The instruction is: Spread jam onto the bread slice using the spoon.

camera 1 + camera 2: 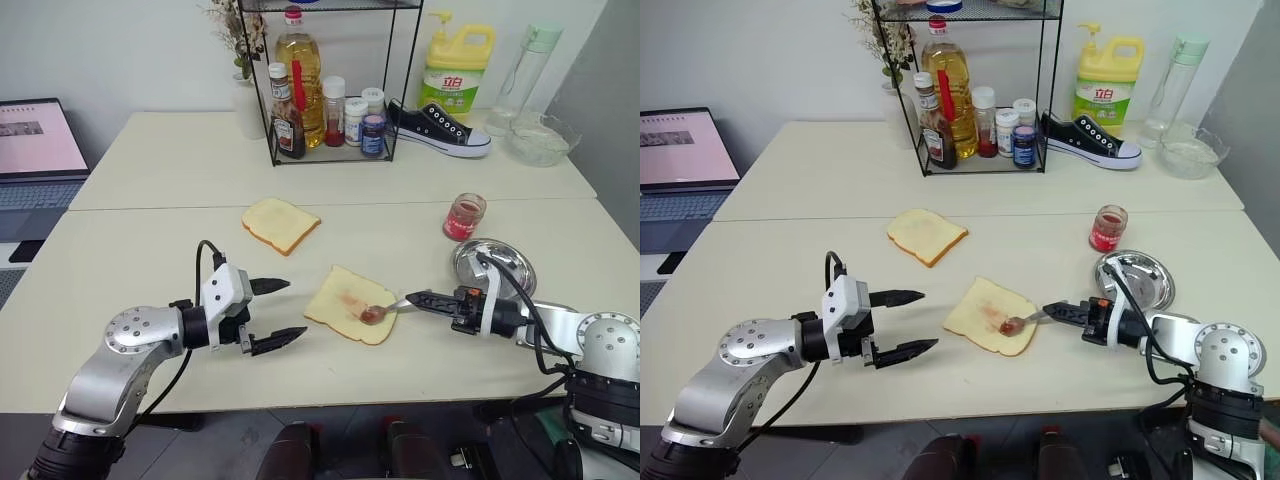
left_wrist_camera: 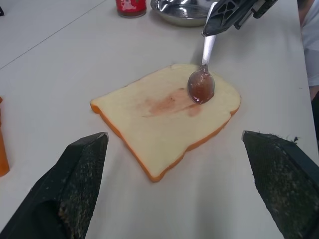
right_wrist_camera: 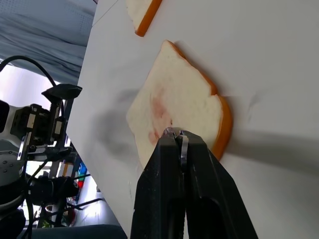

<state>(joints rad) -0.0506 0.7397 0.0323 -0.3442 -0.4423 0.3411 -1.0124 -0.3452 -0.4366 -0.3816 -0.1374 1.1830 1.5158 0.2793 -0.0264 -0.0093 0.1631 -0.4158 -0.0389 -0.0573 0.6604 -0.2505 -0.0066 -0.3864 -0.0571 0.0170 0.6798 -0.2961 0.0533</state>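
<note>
The pale bread slice (image 1: 345,303) lies flat near the table's front, with a faint red smear of jam (image 2: 167,103) across its top. A small silver spoon (image 2: 202,84) rests its red-stained bowl on the slice's right part. My right gripper (image 1: 415,298) is shut on the spoon's handle, just right of the slice. Left of the slice, my left gripper (image 1: 278,312) stands open and empty, pointing at the bread. A small glass jar of red jam (image 1: 464,216) sits further back on the right.
A round steel dish (image 1: 495,266) stands right behind my right gripper. A smaller browner slice (image 1: 280,224) lies behind the bread. A wire rack with bottles (image 1: 325,100), a shoe (image 1: 440,128), a detergent jug and a glass bowl line the back. A laptop (image 1: 35,140) sits far left.
</note>
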